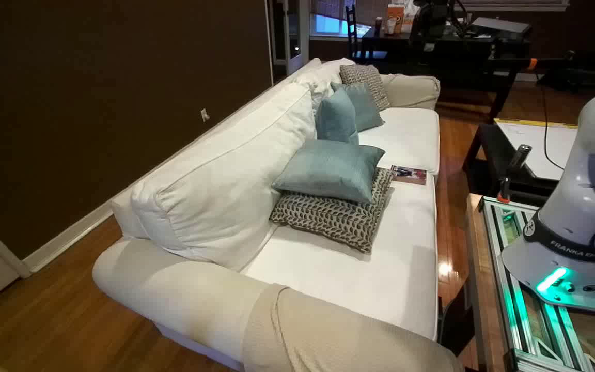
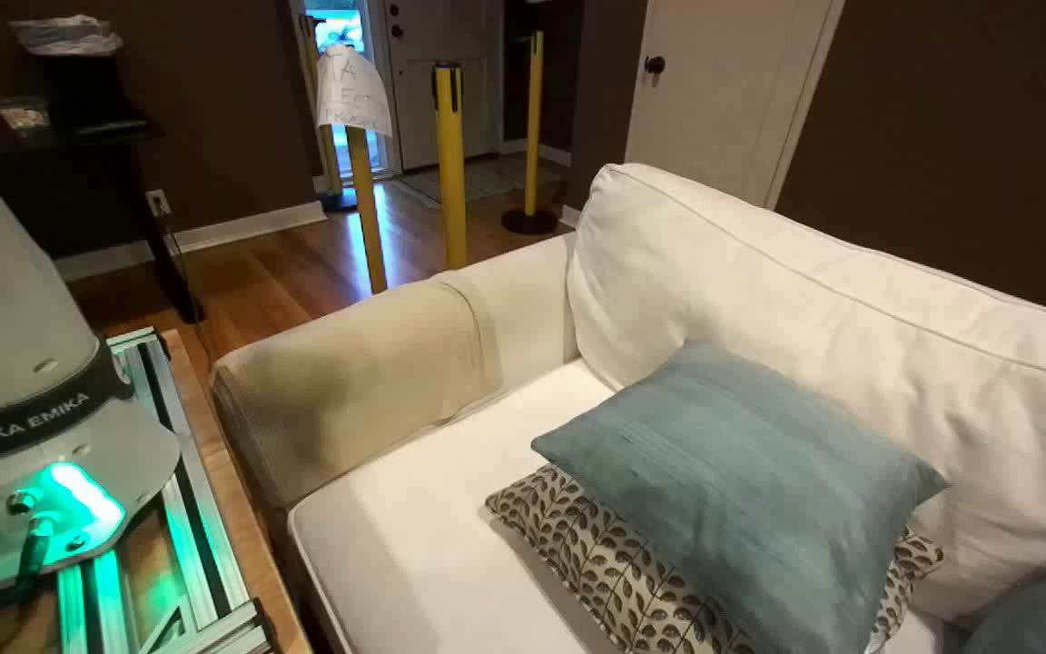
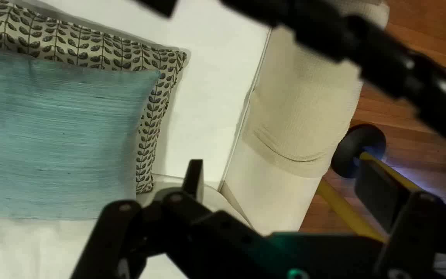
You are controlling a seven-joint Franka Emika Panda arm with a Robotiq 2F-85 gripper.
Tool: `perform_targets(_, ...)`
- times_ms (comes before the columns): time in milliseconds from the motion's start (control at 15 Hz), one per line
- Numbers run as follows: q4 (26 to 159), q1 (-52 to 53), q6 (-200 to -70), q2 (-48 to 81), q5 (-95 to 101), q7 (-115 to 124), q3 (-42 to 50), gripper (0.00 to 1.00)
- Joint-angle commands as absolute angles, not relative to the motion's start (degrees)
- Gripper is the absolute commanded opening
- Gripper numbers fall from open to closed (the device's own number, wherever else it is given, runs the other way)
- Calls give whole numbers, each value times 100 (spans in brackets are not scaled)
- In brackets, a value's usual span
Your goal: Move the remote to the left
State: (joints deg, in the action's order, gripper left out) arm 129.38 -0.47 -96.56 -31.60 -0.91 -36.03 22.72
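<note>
"If meant to shift the remote left, which way to reach?"

"Cannot tell. Can make out no remote in any view, so can give no bearing or long axis."

"As for the jaws?"

"Spread wide, holding nothing between the fingers [image 3: 195, 176], framing the sofa arm [image 3: 300, 120] in the wrist view."

"Where to search first?"

"Perhaps past the stacked blue cushion [image 1: 328, 168], near a flat, book-like item [image 1: 409, 174] on the seat [image 1: 406, 227] in an exterior view, well away from that sofa arm."
</note>
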Motion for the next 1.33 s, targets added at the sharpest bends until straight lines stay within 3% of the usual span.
perform_targets(0, 12921, -236, -9638, -3111, -176, -3686, 2128, 100)
perform_targets(533, 12813, -280, -9621, -2949, -239, -3630, 2206, 100)
perform_targets(1267, 12300, -1360, -12386, -988, -183, -2442, 2528, 100)
